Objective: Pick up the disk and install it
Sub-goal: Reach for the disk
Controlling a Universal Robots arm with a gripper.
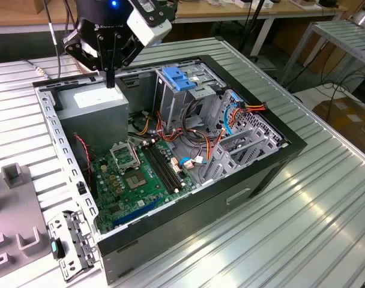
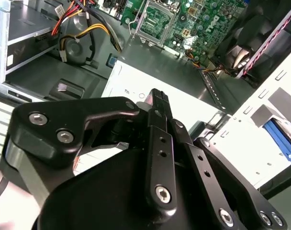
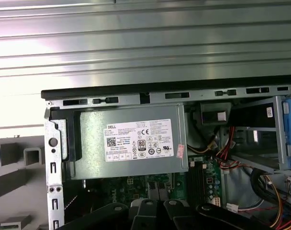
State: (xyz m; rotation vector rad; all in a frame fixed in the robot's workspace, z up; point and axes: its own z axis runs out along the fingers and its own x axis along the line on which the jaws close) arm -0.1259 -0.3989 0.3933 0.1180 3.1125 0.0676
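The tool (image 1: 110,82) hangs over the power supply (image 1: 98,103) in the case (image 1: 188,223).

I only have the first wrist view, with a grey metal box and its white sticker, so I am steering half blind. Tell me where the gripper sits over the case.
Observer: In the exterior view the black gripper hangs just above the grey metal box with a white sticker, in the far corner of the open black computer case on the exterior view's left.
Operator: Report its fingers.
Observer: In the second wrist view the fingers are shut, with nothing between them.
Operator: Name what lies outside the case's near corner.
Observer: A grey perforated metal bracket with a green tab sits there on the ridged metal table.
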